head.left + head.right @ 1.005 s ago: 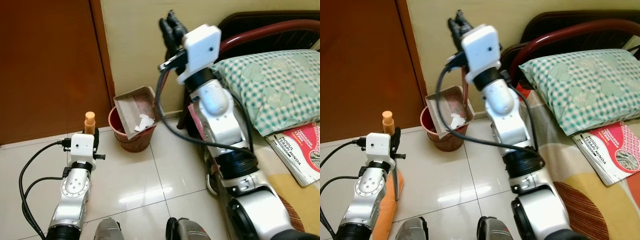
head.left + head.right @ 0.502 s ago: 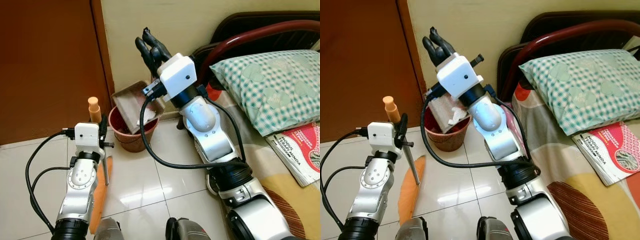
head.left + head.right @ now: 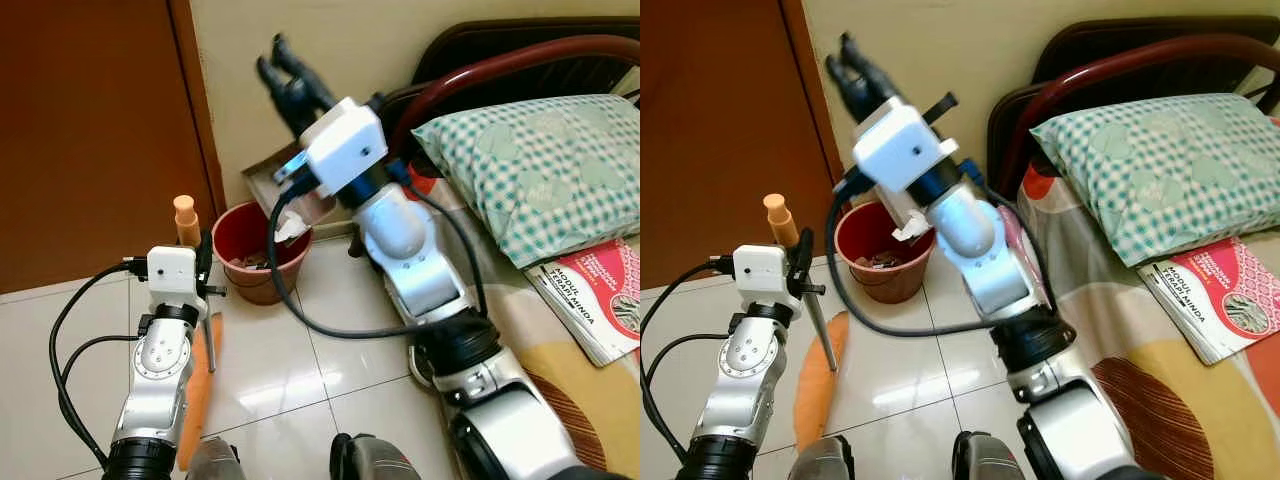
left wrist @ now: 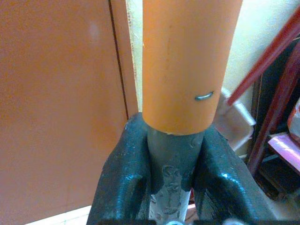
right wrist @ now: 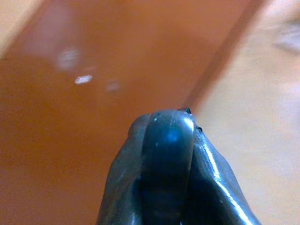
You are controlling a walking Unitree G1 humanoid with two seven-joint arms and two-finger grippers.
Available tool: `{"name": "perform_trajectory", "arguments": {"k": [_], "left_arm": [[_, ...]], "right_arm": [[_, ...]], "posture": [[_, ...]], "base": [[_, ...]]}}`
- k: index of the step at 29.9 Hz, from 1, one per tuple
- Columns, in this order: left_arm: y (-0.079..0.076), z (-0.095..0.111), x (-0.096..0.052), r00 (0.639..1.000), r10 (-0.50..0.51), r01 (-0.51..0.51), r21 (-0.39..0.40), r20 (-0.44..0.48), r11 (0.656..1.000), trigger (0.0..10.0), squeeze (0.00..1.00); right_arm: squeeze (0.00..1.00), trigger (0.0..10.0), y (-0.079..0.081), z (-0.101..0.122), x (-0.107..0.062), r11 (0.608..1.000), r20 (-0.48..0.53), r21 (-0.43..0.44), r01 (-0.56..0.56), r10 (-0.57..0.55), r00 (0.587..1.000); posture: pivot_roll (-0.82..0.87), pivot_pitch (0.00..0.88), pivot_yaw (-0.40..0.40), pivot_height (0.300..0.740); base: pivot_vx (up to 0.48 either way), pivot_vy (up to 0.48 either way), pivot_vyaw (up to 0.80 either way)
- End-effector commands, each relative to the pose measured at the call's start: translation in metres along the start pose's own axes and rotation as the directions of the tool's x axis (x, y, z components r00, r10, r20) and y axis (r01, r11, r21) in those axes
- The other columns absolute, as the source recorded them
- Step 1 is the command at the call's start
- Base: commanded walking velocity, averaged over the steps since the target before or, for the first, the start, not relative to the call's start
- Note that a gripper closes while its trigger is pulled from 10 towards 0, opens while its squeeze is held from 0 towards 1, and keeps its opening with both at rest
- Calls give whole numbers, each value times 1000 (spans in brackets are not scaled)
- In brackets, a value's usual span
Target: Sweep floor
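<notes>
Left wrist view: left gripper [image 4: 171, 187] clamped on broom handle [image 4: 185, 65]; black fingers [image 4: 123, 176] press both sides of grey shaft just under orange grip. Brown door behind, dustpan [image 4: 236, 123] seen past handle.
Broom: held roughly upright by left gripper [image 3: 200, 262], orange cap sticks up above it. Metal shaft runs down to orange broom head [image 3: 812, 380], which lies on white tile floor [image 3: 290, 370] beside left arm.
Right gripper: [image 3: 283, 75] raised high by cream wall [image 3: 340, 40], above bin. In right wrist view fingers [image 5: 166, 164] pressed together around a dark rounded handle [image 5: 168, 136], prob. the dustpan's; grip closed on it.
Dustpan: [image 3: 285, 185] tilted steeply over bin's far rim, mostly hidden behind right wrist housing. White paper scrap [image 3: 290, 228] at its lower lip, over bin.
Bin: red bucket [image 3: 262, 250] on floor, near wall-door corner, between the two arms. Some debris inside, can't tell what.
Door: brown door [image 3: 95, 140], robot's left side.
Bed: robot's right; dark red curved frame [image 3: 500, 70], green checked pillow [image 3: 540, 165], pink booklet [image 3: 595, 300] on patterned sheet.
Feet: robot's feet [image 3: 985, 460] at lower edge, on tile.
</notes>
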State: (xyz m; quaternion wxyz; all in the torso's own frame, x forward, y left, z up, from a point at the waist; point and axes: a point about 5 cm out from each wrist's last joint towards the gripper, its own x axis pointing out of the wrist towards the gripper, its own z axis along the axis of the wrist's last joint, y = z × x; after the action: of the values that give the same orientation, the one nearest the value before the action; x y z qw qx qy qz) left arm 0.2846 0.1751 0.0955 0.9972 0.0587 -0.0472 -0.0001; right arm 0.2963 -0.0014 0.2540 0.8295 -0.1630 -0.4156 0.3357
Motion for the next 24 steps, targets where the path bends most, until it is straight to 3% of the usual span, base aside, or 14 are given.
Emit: {"name": "perform_trajectory", "arguments": {"k": [1, 3, 7, 12, 15, 20, 21, 23, 24], "left_arm": [[-5, 5, -1, 1000, -16, 16, -20, 21, 1000, 10000, 0], [-5, 5, -1, 1000, -17, 17, -20, 20, 1000, 10000, 0], [-6, 5, 0, 1000, -18, 19, -20, 20, 1000, 10000, 0], [-7, 5, 2, 1000, -16, 17, -18, 25, 1000, 10000, 0], [-6, 5, 2, 1000, -12, 13, -15, 26, 1000, 10000, 0], [-1, 5, 2, 1000, 12, -12, 8, 29, 1000, 10000, 0], [7, 6, 2, 998, 57, -59, 46, 32, 997, 10000, 0], [11, 6, 2, 997, 75, -77, 57, 32, 995, 10000, 0], [23, 5, 0, 992, 124, -126, 95, 28, 987, 10000, 0]], "right_arm": [[0, 10000, 11, 8, 1, 998, 57, 16, -53, 52, 997], [0, 10000, 18, 7, -4, 997, 55, 21, -80, 79, 995], [0, 10000, 18, 8, -5, 997, 57, 19, -77, 76, 996], [0, 10000, -10, 15, 5, 998, 92, -40, 54, -51, 994], [0, 10000, -17, 25, 12, 994, 147, -92, 63, -49, 988], [0, 10000, -35, 35, 26, 988, 169, -29, 155, -148, 975], [0, 10000, -42, 38, 32, 981, 172, 10, 195, -193, 966], [0, 10000, -44, 39, 34, 978, 171, 27, 208, -210, 963], [0, 10000, -52, 41, 39, 961, 154, 100, 259, -272, 950]], "posture": [[38, 78, -92, 740], [38, 78, -92, 740], [31, 76, -92, 740], [29, 72, -94, 740], [32, 68, -94, 740], [41, 65, -95, 740], [43, 64, -94, 740], [43, 64, -94, 740], [52, 63, -93, 740]], "base": [[0, 0, 0], [0, 0, 0], [0, 0, 0], [0, 0, 0], [0, 0, 0], [0, 0, 0], [0, 0, 0], [0, 0, 0], [0, 0, 0]]}}
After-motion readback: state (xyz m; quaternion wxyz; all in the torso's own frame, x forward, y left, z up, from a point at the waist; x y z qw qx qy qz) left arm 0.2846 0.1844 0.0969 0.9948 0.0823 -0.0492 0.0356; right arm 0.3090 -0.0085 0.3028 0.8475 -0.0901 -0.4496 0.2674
